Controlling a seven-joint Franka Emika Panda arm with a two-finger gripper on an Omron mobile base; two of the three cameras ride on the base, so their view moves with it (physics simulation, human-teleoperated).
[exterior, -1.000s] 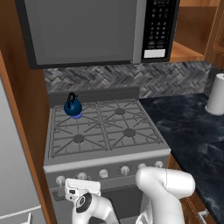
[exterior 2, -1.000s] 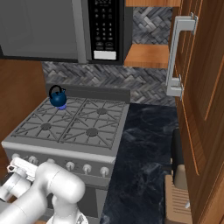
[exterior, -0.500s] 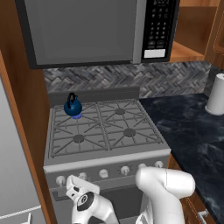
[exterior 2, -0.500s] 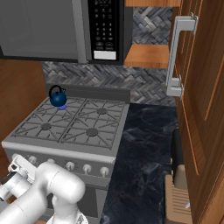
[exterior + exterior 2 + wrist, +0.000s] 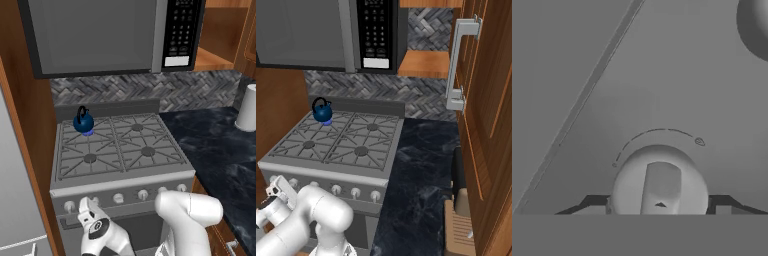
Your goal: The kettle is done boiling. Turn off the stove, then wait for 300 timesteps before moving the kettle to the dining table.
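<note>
Gripper has turned since before: jaws (image 5: 86, 204) still parted around a stove (image 5: 120, 150) front knob (image 5: 660, 182), kettle (image 5: 83, 121) on its back-left burner; best squeezed squarely, then twisted fully off.

- One small glossy dark-blue kettle (image 5: 83, 121)
- One grey metal gas stove (image 5: 120, 150) with four round burners
- One grey microwave (image 5: 110, 35)
- One white cylindrical paper-towel roll (image 5: 247, 107)
- One white two-finger gripper (image 5: 86, 207)

Grey microwave (image 5: 97, 35) above; white cylinder (image 5: 247, 107) on dark counter (image 5: 220, 145).
</note>
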